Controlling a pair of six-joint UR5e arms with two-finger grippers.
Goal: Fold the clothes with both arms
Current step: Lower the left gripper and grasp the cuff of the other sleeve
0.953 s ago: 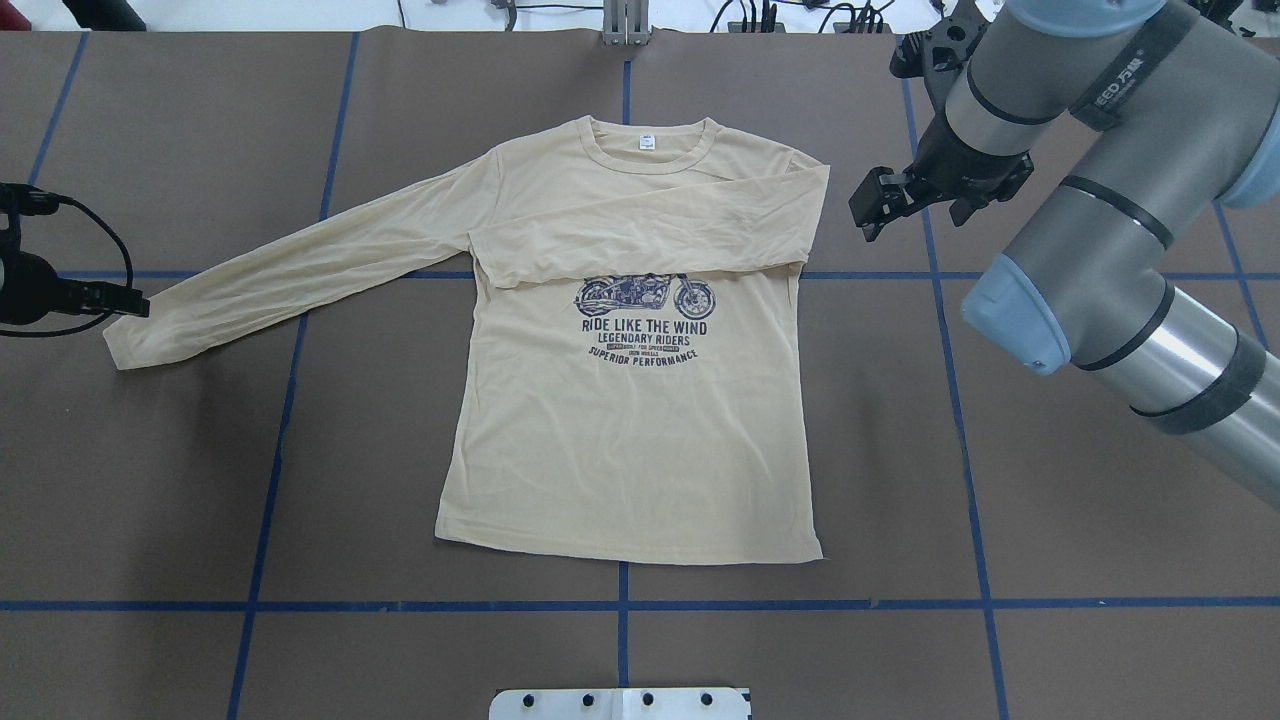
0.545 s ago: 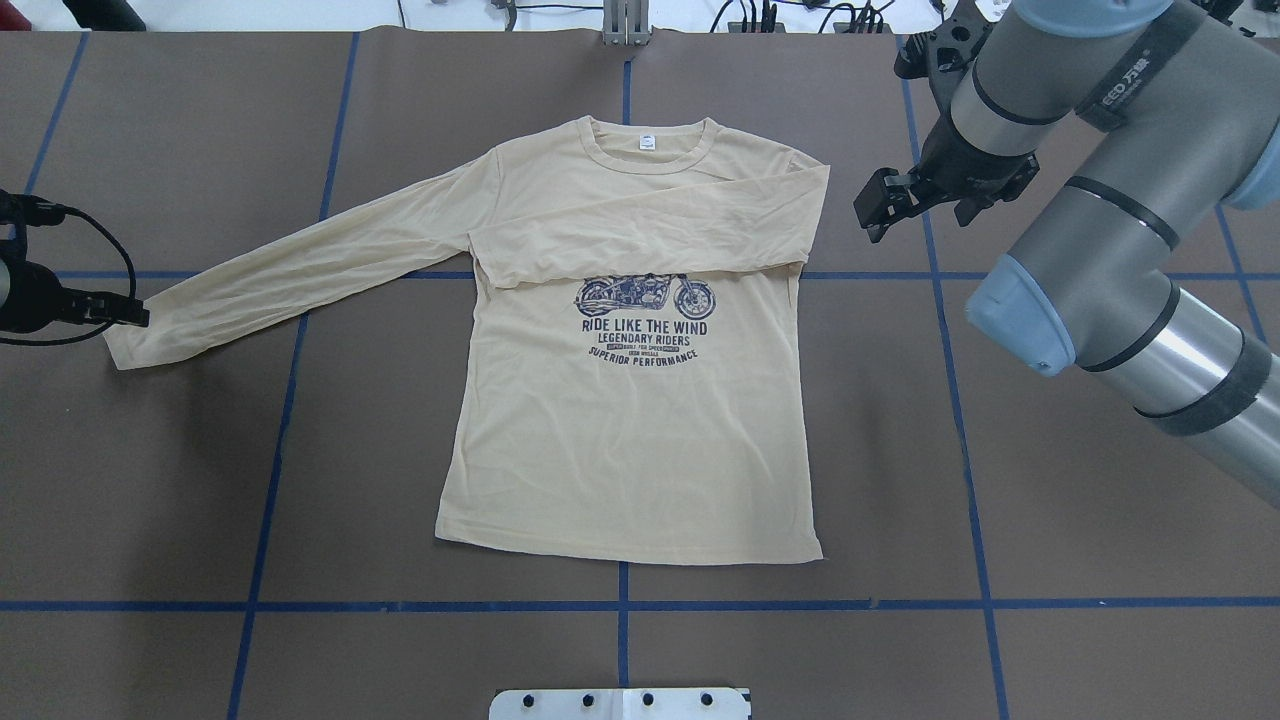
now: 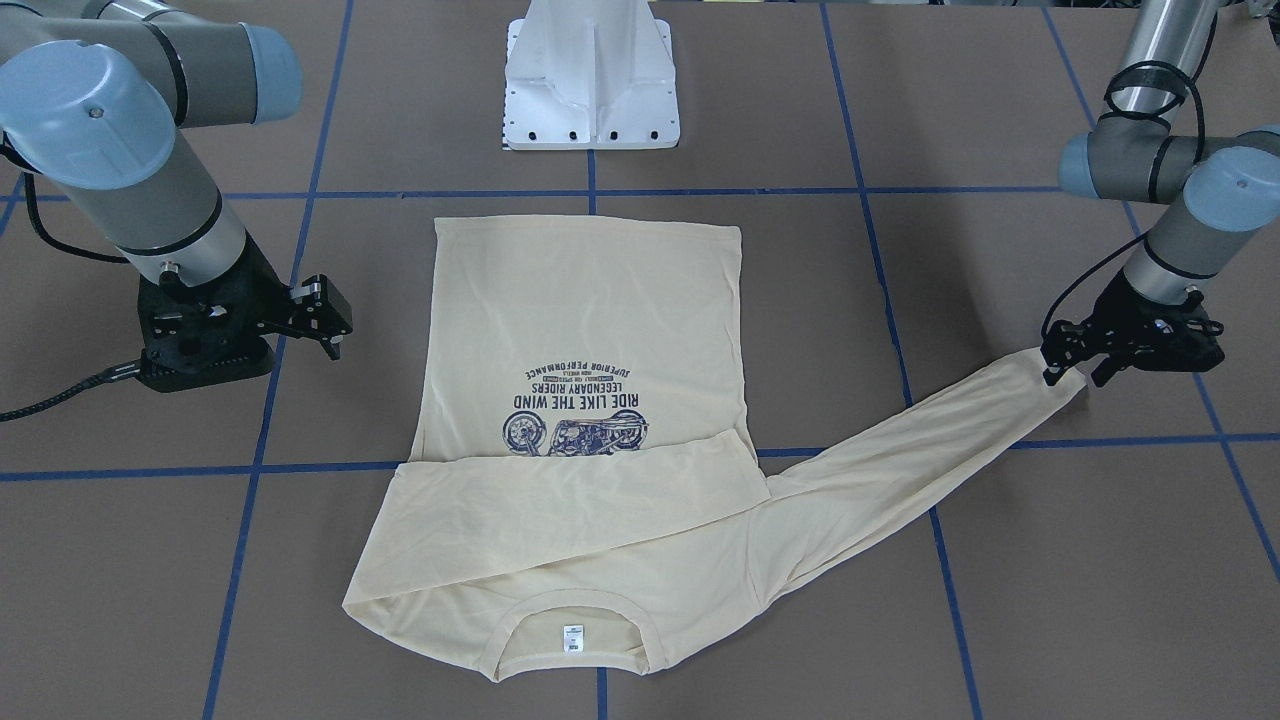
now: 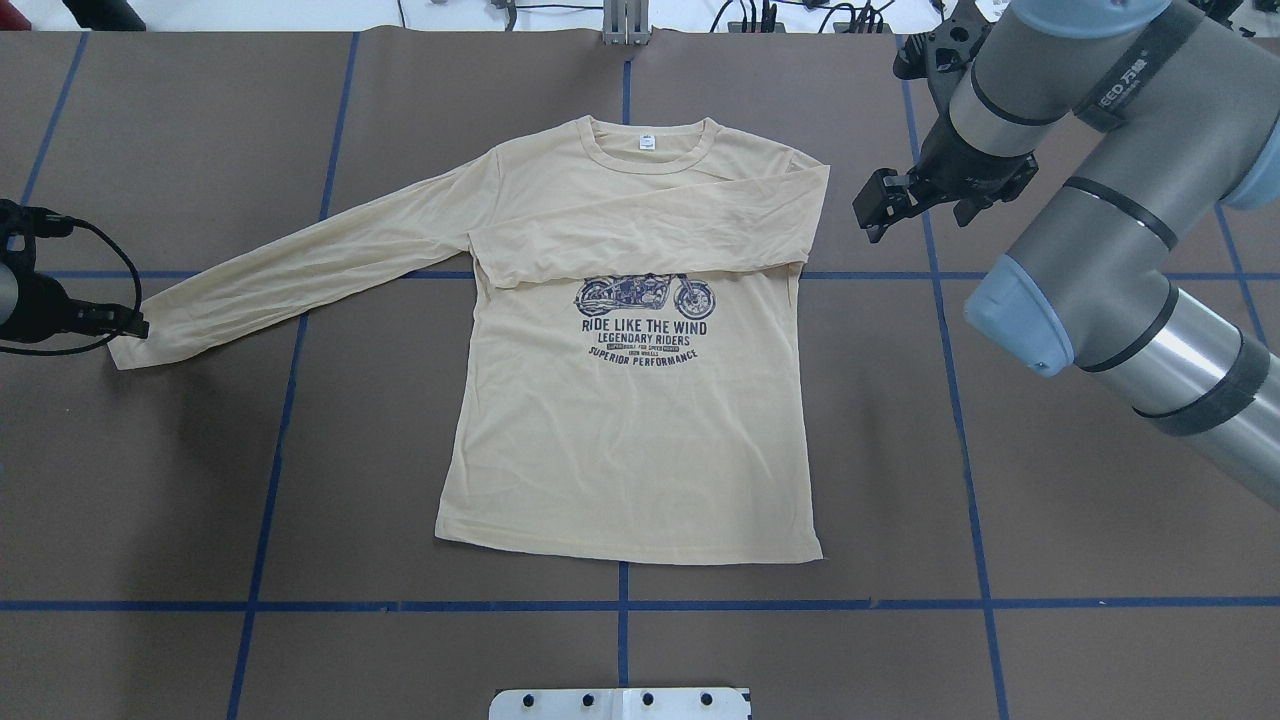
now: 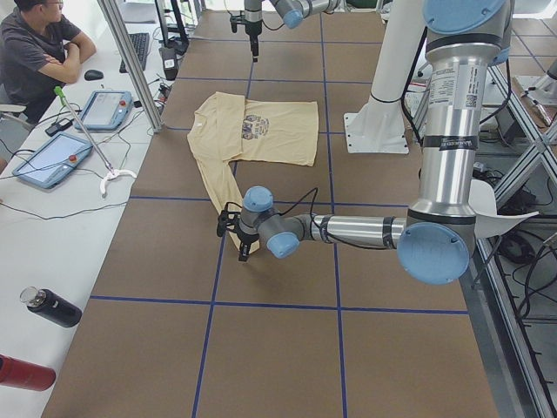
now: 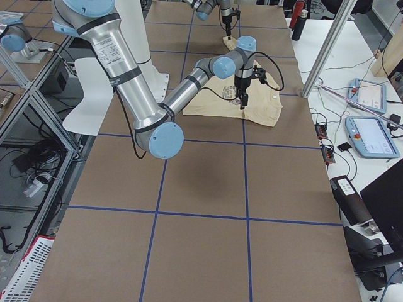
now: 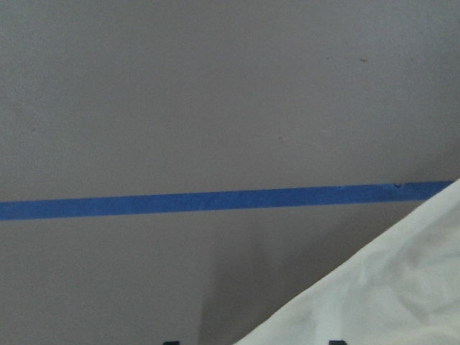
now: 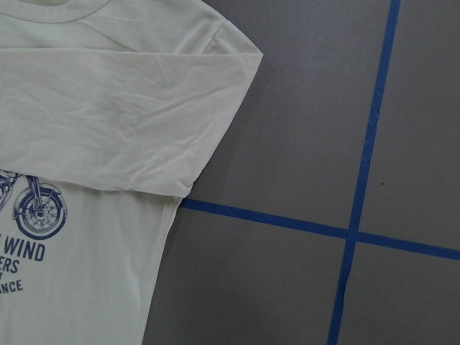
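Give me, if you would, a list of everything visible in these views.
shirt: one, cream-yellow, flat mid-table, one sleeve folded across chest, other stretched out
table: one, brown with blue tape grid
pedestal: one, white, at the table's robot side
tablets: two, grey-blue, on the white side bench
black bottle: one, same bench
red bottle: one, same bench
person: one, dark top, seated at the bench
left gripper: one, black, open, at the stretched sleeve's cuff
right gripper: one, black, open, beside the folded shoulder, apart from it
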